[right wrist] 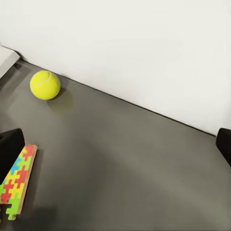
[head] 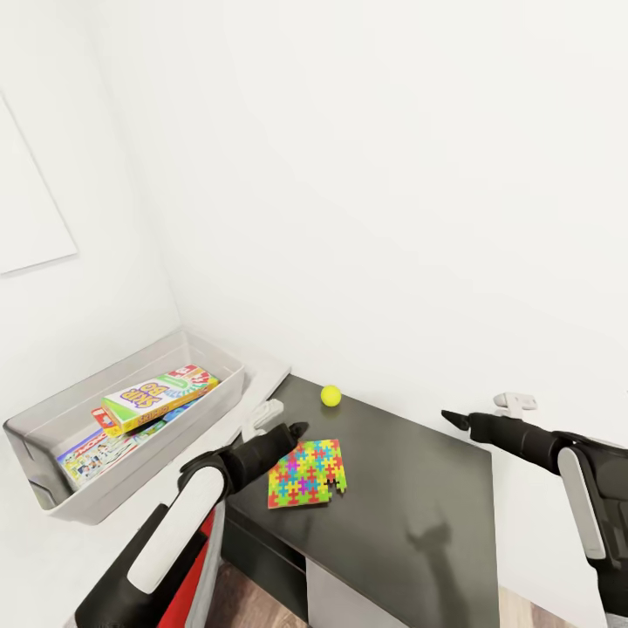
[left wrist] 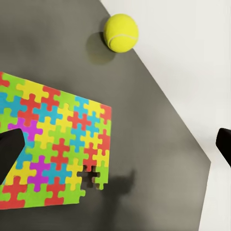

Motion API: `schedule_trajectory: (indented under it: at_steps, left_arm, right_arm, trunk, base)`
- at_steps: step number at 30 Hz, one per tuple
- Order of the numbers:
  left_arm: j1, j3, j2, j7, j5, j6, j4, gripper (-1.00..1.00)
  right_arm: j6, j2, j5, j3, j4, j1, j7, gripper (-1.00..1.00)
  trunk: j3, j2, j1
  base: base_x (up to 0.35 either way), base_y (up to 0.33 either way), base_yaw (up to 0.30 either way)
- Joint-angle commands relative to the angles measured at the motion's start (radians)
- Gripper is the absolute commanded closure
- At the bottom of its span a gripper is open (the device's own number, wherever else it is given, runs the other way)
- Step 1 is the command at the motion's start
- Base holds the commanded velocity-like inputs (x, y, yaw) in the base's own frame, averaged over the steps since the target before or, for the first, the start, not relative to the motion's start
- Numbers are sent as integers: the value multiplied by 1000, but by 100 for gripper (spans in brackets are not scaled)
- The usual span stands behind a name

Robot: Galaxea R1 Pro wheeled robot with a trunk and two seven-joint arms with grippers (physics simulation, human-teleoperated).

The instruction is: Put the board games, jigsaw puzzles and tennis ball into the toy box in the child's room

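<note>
Both arms reach over the dark wing of the desk, where a puzzle and a ball lie.

The left gripper (head: pixel 292 429) hovers at the far edge of the jigsaw puzzle (head: pixel 305 474), its fingers spread wide apart and grasping nothing; in the left wrist view one dark fingertip (left wrist: pixel 10 153) overlaps the puzzle's edge. The puzzle lies flat on the dark desk top (head: pixel 410 523), with a small notch of pieces missing near one corner. The tennis ball (head: pixel 331 395) rests farther back, close to the white wall (head: pixel 392 218), apart from the puzzle. The right gripper (head: pixel 453 419) hangs above the desk's right side, fingers released and empty. To the left, the grey toy box (head: pixel 52 501) on the light desk top holds the Skip Bo box (head: pixel 161 398) lying atop other game boxes (head: pixel 92 453).
</note>
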Motion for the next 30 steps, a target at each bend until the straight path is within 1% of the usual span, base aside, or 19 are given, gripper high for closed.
schedule_trajectory:
  at_steps: [1,19,30]
  left_arm:
    - [-2,1,1,8,7,1,-1,-100]
    - [-7,10,-1,7,8,8,-2,-100]
    - [-9,11,-3,7,8,10,-2,-100]
  right_arm:
    - [7,0,-4,-1,-1,-3,1,-100]
    - [9,5,-4,2,-5,-10,0,-100]
    - [9,13,-3,5,-4,-11,-3,-100]
  trunk:
    - [2,6,-4]
    - [58,132,-73]
    - [93,209,-115]
  base:
    - [0,0,0]
    - [0,0,0]
    - [0,0,0]
